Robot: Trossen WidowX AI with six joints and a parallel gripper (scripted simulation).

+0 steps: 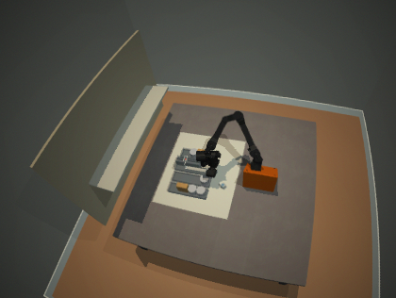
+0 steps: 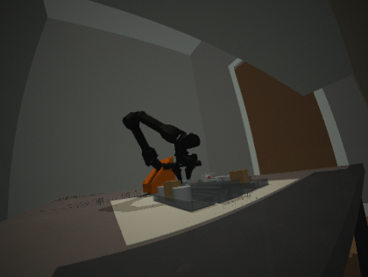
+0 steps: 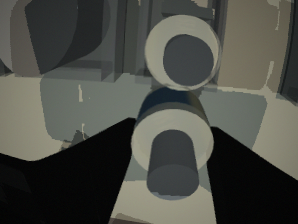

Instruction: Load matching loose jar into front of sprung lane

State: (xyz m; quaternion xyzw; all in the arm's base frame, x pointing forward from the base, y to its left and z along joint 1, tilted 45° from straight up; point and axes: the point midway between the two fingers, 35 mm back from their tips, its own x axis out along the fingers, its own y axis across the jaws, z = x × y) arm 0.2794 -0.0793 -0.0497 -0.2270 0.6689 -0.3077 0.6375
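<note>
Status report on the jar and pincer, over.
Pincer shut on held jar. Jar not released. Another round-topped jar directly ahead in wrist view; contact between them unclear.

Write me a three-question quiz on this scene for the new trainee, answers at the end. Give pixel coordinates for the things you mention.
1. True or false: the claw [image 1: 211,173] [image 2: 185,179] [image 3: 172,131] has nothing between its fingers.

2. Multiple choice: what colour is the block [image 1: 259,181] [image 2: 153,183] that the arm stands on?
A) Green
B) White
C) Orange

3. Fill in the blank: in the wrist view, below its pale shoulder, the gripped jar [image 2: 184,173] [image 3: 172,117] shows a dark ____ band.

Key: 1. False; it is shut on a jar. 2. C. 3. Blue.
</note>
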